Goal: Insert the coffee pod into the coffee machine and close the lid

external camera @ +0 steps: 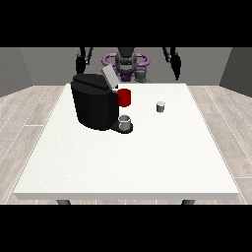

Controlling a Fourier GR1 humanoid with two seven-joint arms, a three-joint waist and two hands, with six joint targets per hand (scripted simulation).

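Note:
A black coffee machine stands on the white table, left of centre, with its grey lid tilted up and open. A red part shows at its front, and a grey cup sits on its drip base. The small grey coffee pod stands on the table to the machine's right, apart from it. The hand at the view's left hangs raised behind the machine. The hand at the view's right is raised beyond the table's far edge, well above and behind the pod. Neither holds anything.
The robot's torso with purple rings stands behind the table's far edge. Wooden floor surrounds the table. Bare white tabletop stretches from the machine to the near edge.

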